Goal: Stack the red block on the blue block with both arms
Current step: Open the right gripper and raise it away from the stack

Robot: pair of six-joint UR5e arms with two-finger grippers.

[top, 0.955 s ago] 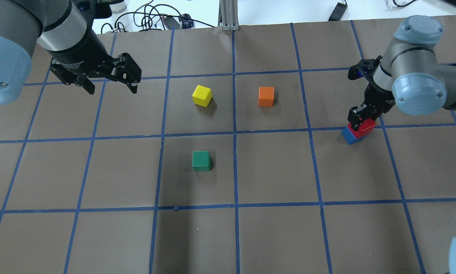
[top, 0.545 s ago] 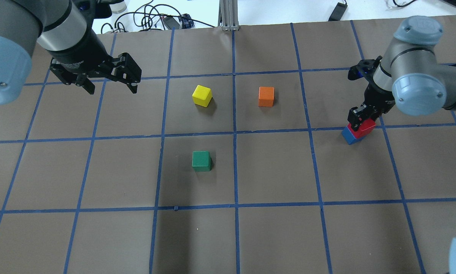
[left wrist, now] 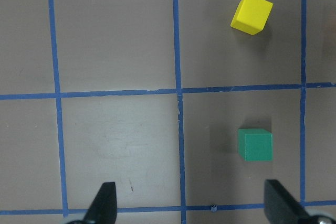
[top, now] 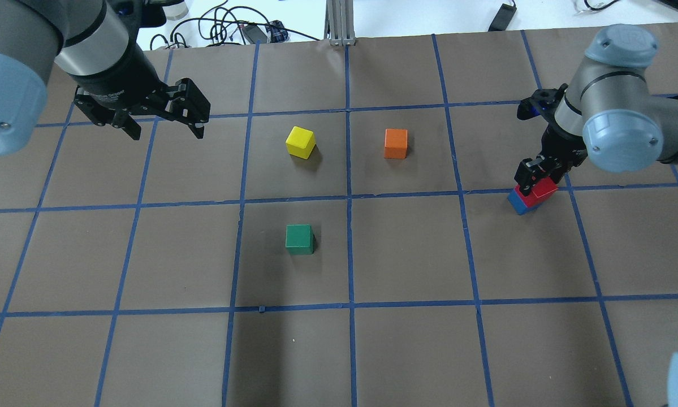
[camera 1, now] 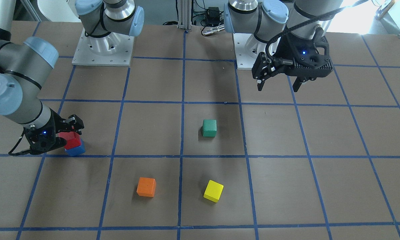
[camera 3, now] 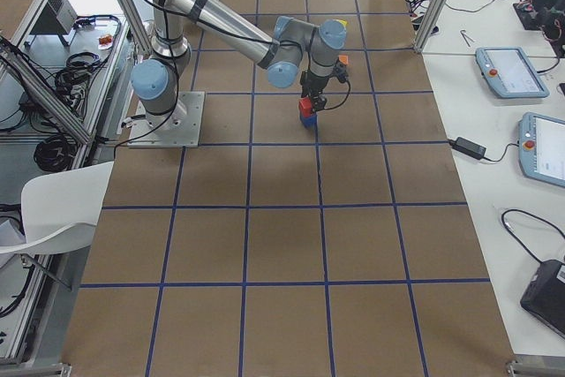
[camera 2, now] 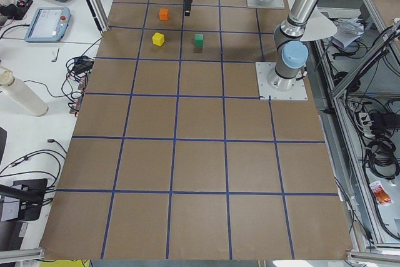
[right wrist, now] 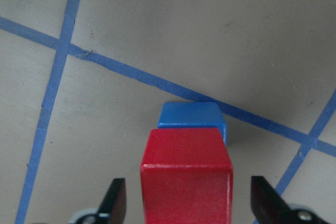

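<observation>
At the right edge of the overhead view, the red block (top: 538, 189) sits on the blue block (top: 518, 203), by a tape line on the desk (top: 406, 350). The right gripper (right wrist: 187, 203) straddles the red block, open, with its fingers clear of the block's sides. The left gripper (top: 165, 134) hangs open at upper left.

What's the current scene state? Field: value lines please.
red block: on top of the blue block
blue block: on the table, beside a blue tape line
right gripper: open, fingers either side of the red block with gaps showing
left gripper: open, empty, above bare table
loose cubes: green cube, yellow cube, orange cube, each apart from the others
table: brown surface with a blue tape grid
stack: looks done; right gripper not yet withdrawn
</observation>
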